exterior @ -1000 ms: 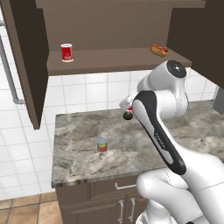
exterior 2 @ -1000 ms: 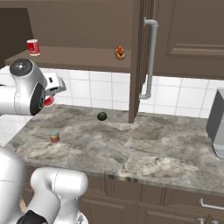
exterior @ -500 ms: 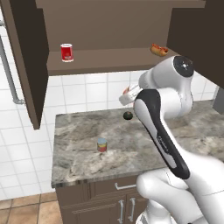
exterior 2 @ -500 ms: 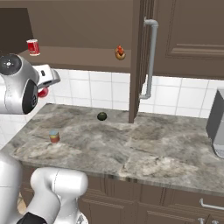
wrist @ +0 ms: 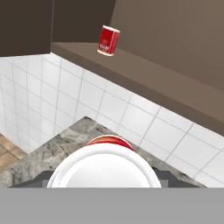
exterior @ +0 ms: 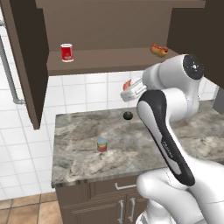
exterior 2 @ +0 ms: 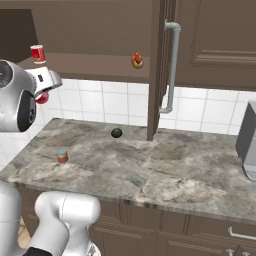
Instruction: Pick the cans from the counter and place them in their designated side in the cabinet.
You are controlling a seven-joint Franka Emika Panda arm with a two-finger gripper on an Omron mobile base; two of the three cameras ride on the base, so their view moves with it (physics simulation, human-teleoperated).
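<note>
The end effector (exterior: 127, 85) is raised above the tabletop (exterior: 131, 153), below the level of the cabinet (exterior: 26, 65) shelf, and it is closed around a red can with a white rim (exterior: 127, 85); in the hand view that held can (wrist: 105, 168) shows end-on as a large white disc with a red edge behind it, sitting between the fingertips; in the right base view the same can (exterior 2: 42, 97) peeks out as a red spot under the white hand, at the far left of the scene. A second red can (exterior: 66, 52) stands upright on the left part of the cabinet shelf, near the left door; the hand view shows it (wrist: 108, 40) on the shelf board above the white tiled wall. A hot dog (exterior: 159, 50) lies on the right part of the same shelf, well apart from that can. On the tabletop a short can with a blue-grey top and an orange-red lower band (exterior: 102, 144) stands upright toward the left near part of the slab; a dark green round fruit (exterior: 127, 115) rests farther back, close to the tiled wall, well apart from the short can. In the right base view a long metal handle (exterior 2: 171, 65) runs down the open cabinet door, and a grey appliance (exterior 2: 247, 145) sits at the right end of the tabletop.
</note>
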